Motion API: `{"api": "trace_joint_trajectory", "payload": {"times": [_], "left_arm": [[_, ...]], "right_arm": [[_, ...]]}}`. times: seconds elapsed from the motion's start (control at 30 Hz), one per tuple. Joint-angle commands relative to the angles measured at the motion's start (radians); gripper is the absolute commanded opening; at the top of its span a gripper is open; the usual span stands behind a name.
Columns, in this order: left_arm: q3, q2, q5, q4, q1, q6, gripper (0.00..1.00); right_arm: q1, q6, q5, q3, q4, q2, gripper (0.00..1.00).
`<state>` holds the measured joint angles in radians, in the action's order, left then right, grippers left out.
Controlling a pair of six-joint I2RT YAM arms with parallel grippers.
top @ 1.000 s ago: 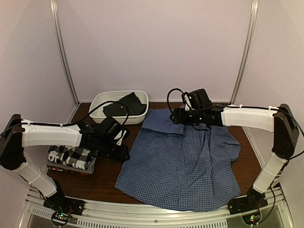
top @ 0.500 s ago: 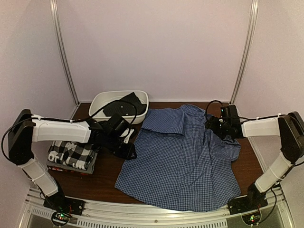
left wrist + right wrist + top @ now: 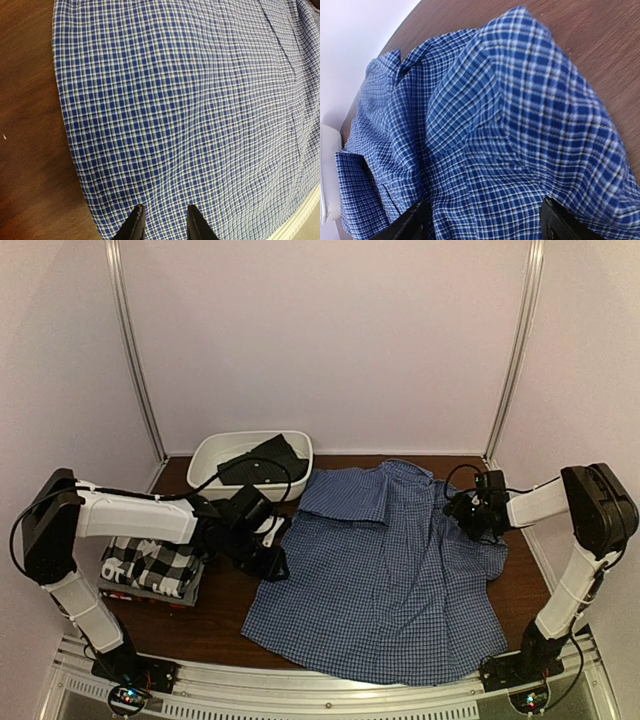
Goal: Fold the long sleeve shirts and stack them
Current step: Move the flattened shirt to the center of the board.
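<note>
On the left side of the table (image 3: 222, 625), a folded black-and-white plaid shirt (image 3: 150, 565) tops a small stack, the only part of the job that looks finished (what lies under it is too thin a sliver to name). Just right of the stack, the left gripper (image 3: 268, 558) hovers low at the near-left hem of the blue-and-white check shirt (image 3: 380, 590). Its fingers stand a narrow gap apart with cloth showing between them in the wrist view, and nothing appears to be pinched.

Behind it at the far edge sits a white basin (image 3: 205, 455) holding a dark garment (image 3: 262, 465), apparently waiting its turn. The check shirt lies spread across the middle of the table, hem toward the arms. A flap is turned over at its far-left corner and loose cloth is heaped along its right side, so its folding seems barely begun.

At far right, the right gripper (image 3: 462, 508) hangs over that rumpled heap with its jaws set wide and nothing in hold. This shirt has yet to be folded and carried to the stack.
</note>
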<state>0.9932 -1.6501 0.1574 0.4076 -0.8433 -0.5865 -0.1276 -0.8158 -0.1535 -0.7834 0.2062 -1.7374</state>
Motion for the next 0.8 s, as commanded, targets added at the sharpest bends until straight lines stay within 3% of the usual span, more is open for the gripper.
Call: {"api": "trace_joint_trajectory", "payload": {"times": [0.0,0.47,0.77], "left_arm": [[-0.022,-0.045,0.029,-0.054,-0.006,0.015,0.3],[0.057,-0.196,0.057,-0.087,-0.159,-0.061,0.3],[0.085,-0.22,0.064,-0.101,-0.204,-0.101,0.29]], "right_arm": [[0.067,0.011,0.014,0.017,-0.04,0.025,0.77],[0.284,0.15,-0.015,-0.083,-0.186,-0.004,0.78],[0.288,0.232,-0.025,-0.175,-0.276,0.03,0.79]]}}
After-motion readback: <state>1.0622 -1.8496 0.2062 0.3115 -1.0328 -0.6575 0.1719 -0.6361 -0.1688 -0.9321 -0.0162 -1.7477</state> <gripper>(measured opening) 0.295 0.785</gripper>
